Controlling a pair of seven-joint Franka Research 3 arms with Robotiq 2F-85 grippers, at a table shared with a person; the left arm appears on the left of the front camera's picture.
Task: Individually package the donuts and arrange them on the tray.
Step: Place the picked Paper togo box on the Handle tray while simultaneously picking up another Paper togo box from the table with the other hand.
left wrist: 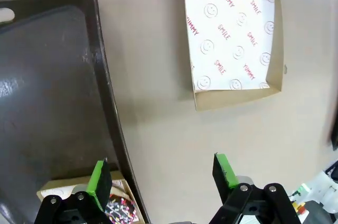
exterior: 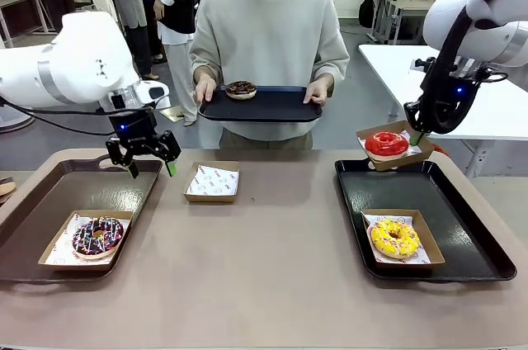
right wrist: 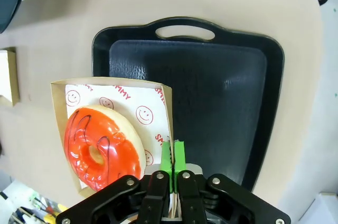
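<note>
The red donut (exterior: 386, 144) hangs in the air well right of the middle box (exterior: 212, 182), sitting in its own carton (right wrist: 57, 118). The right claw (right wrist: 172, 152) pinches the carton's side wall tight, arm reaching down from above. The left claw (exterior: 153, 171) hovers just left of the middle box, fingers spread wide, holding nothing, pointing straight down. Red "SMILE" and "YUMMY" print covers the box's paper liner. Beyond it, a person holds a tray (exterior: 272, 106) bearing the brown donut (exterior: 241, 88).
</note>
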